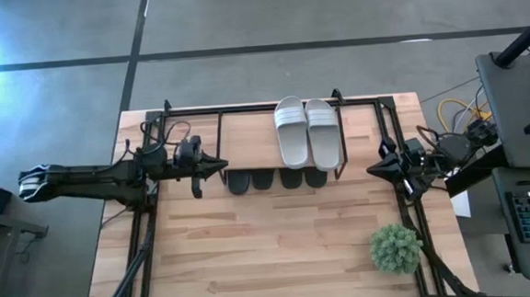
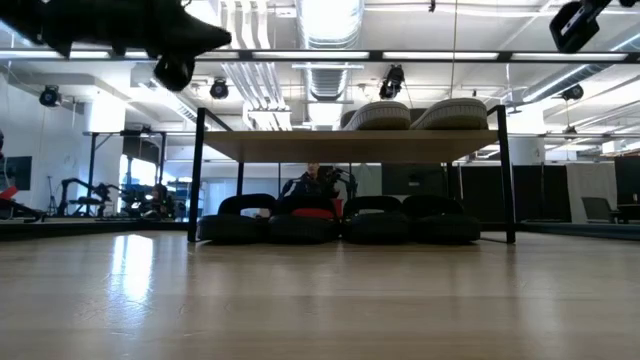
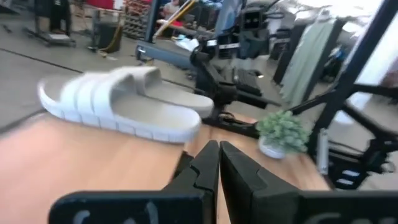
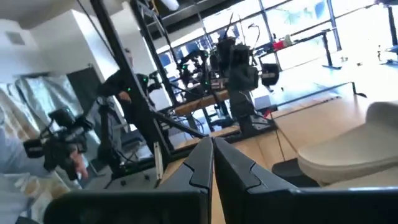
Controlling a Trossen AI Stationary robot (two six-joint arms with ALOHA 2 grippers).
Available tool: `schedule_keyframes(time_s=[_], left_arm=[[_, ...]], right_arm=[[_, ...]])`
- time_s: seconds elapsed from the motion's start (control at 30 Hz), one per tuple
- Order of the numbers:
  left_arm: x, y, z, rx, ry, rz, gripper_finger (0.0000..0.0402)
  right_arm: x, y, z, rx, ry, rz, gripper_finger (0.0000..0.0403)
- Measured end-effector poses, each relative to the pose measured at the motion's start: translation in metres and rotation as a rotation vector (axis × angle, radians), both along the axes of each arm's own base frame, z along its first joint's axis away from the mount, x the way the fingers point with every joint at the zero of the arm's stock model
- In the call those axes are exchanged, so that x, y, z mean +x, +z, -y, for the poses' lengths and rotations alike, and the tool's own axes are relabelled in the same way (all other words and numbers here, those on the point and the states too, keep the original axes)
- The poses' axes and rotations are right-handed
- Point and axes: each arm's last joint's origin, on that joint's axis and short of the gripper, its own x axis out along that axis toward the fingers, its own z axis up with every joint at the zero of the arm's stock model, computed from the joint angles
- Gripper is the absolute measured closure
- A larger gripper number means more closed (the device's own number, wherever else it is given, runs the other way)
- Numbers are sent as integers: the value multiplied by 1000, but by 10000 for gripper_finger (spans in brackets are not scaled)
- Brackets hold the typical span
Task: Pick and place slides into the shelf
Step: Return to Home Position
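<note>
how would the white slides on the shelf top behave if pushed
The two white ribbed moulded slides lie sole-down on the light wood shelf plank, so tipping seems unlikely. Thick one-piece bodies suggest light, fairly stiff. Near the plank's end, a sideways push might drop one.

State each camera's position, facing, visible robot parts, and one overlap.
High: overhead, looking down on the black-framed, wood-topped shelf; shows left gripper, right gripper.
Low: tabletop height, level toward the shelf; arms overhead.
Left wrist: past its own gripper toward a light grey-white slide.
Right wrist: past its own gripper toward the shelf.
Shared: high and left wrist show the green potted plant.
</note>
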Motion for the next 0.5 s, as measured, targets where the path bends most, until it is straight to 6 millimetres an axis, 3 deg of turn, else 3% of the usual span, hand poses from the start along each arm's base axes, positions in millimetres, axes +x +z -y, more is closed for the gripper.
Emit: schedule_keyframes(time_s=[0.23, 0.37, 0.5], left_arm=[[-22, -56, 2, -168, -28, 63, 402], [-35, -69, 3, -201, -42, 179, 402], [-44, -78, 4, 20, -26, 188, 402]], right_arm=[[5, -31, 1, 164, -95, -60, 394], [9, -44, -1, 287, -97, -103, 394], [10, -45, -4, 69, -38, -93, 394]])
